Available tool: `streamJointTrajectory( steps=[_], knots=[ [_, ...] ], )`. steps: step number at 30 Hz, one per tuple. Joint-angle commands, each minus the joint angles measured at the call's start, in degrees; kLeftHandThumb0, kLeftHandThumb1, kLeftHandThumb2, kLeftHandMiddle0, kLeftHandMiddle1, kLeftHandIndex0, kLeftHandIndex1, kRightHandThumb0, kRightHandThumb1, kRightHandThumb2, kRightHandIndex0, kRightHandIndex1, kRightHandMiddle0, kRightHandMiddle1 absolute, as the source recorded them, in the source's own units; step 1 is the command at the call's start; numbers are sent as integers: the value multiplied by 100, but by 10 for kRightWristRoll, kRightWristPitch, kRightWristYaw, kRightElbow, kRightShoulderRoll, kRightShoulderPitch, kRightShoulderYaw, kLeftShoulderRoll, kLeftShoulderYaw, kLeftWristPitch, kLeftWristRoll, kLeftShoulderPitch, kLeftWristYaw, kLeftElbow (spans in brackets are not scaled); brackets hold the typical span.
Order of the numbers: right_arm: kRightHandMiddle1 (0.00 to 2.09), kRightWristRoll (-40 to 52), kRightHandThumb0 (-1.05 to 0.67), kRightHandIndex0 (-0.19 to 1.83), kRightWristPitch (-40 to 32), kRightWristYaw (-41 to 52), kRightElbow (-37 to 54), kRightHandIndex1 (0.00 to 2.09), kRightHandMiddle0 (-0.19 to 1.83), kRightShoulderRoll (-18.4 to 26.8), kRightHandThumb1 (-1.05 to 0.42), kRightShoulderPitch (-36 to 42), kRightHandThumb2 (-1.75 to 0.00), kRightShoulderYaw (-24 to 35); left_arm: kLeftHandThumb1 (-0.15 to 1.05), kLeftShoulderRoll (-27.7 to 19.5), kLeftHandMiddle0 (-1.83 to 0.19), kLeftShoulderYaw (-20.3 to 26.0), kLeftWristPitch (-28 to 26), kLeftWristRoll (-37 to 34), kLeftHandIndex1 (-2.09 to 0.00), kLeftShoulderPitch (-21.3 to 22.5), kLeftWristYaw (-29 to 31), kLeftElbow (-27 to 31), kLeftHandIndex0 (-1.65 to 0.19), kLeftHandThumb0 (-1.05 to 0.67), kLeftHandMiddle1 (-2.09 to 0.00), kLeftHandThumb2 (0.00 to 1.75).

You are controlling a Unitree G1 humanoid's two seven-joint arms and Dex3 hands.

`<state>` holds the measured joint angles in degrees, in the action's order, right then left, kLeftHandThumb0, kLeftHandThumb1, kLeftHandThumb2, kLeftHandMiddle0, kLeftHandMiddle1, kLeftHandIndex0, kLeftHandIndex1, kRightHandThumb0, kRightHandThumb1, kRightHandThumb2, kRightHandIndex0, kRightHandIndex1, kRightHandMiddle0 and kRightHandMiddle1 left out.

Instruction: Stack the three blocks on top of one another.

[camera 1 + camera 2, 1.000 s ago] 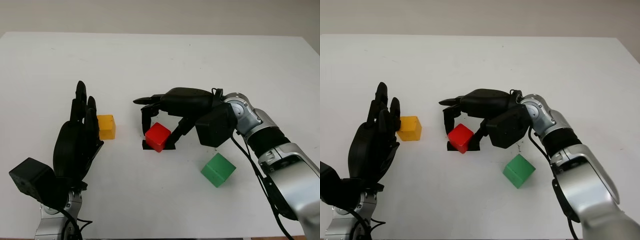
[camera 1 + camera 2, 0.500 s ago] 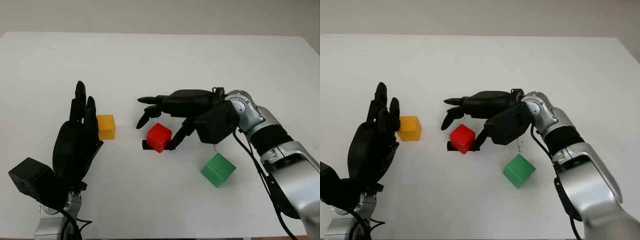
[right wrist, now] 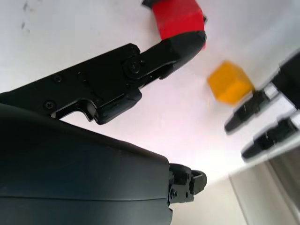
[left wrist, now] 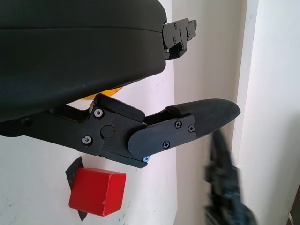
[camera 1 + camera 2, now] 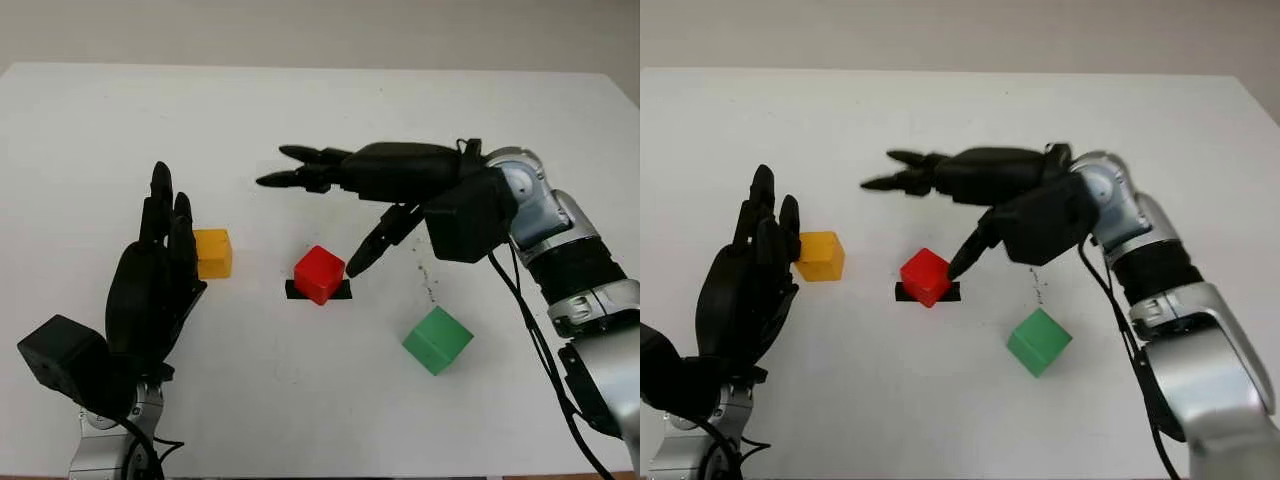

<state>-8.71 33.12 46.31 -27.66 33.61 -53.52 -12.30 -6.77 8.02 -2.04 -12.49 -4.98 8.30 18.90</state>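
The red block [image 5: 320, 273] sat on a black mark [image 5: 341, 290] that it mostly covered. The right hand [image 5: 340, 200] hovered above it, open and holding nothing. The yellow block [image 5: 212, 253] was partly hidden behind the open left hand [image 5: 152, 290]. The green block [image 5: 437, 340] lay apart on the counter [image 5: 300, 110].

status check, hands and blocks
Right hand open above red block. Left hand open beside yellow block. Green block apart. Nothing stacked.
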Motion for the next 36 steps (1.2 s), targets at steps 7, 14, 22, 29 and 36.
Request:
streamJointTrajectory(
  steps=[7,14,22,29,36],
  knots=[
    [28,74,-62,-10,-98,8,138,6,24,99,-87,77,-5,108,105,-8,19,11,0,1,0,7,-1,3,19,-75,0,69],
    [22,79,-62,-7,-132,-22,191,6,27,114,-86,131,-5,145,105,-20,-1,35,66,66,-8,42,-42,-1,3,-67,-9,54],
    [3,168,-77,-13,-274,-88,241,3,0,42,-102,233,-11,192,105,-135,-15,85,65,244,-10,91,-74,38,-18,-68,-5,26],
    [0,202,-85,-19,-283,-167,233,0,-19,-56,-105,303,-56,205,103,-233,-9,102,33,301,-8,93,-16,32,-22,-73,-5,8],
    [0,222,-83,-19,-317,-248,245,0,-19,-142,-105,341,-70,205,99,-289,-2,94,10,309,-7,94,49,32,-22,-72,-3,5]
  ],
)
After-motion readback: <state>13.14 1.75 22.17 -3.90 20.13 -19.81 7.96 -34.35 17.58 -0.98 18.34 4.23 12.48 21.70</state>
